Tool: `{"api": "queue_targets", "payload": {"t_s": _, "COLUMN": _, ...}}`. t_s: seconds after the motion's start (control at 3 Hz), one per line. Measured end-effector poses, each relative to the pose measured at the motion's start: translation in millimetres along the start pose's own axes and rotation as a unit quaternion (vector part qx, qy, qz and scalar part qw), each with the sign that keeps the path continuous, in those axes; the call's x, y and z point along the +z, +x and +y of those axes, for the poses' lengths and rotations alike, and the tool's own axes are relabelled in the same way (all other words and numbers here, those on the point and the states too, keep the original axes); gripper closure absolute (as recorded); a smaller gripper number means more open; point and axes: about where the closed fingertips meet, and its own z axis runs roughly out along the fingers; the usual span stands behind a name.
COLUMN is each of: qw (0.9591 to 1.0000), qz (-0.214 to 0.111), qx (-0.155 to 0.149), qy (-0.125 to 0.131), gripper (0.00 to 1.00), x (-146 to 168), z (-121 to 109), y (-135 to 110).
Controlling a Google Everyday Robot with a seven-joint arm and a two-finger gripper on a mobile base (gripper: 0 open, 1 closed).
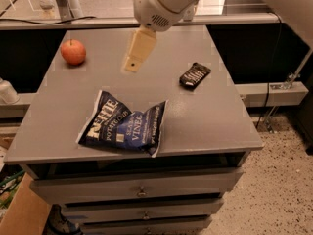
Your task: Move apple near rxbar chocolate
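The apple [73, 52], small, round and red-orange, sits at the far left corner of the grey table [205, 126]. The rxbar chocolate [195, 75], a small flat black bar with white lettering, lies on the right side of the table, far from the apple. My gripper [132, 62] hangs from the white arm [164, 4] above the middle of the far half of the table. It is between the apple and the bar, holds nothing and touches neither.
A large dark blue chip bag [124, 124] lies crumpled near the front of the table. The table has drawers [142, 192] below. A cardboard box [19, 214] stands on the floor at the lower left. A rail and a dark counter run behind.
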Motion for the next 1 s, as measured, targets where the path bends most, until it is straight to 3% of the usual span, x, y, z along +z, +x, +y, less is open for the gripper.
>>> {"api": "queue_targets", "payload": {"t_s": 0.33, "qw": 0.9988, "qz": -0.036, "qx": 0.031, "qy": 0.016, "gripper": 0.0, "x": 50, "z": -27, "y": -14}}
{"api": "queue_targets", "payload": {"t_s": 1.0, "qw": 0.9873, "qz": -0.129, "qx": 0.087, "qy": 0.031, "gripper": 0.0, "x": 127, "z": -63, "y": -36}}
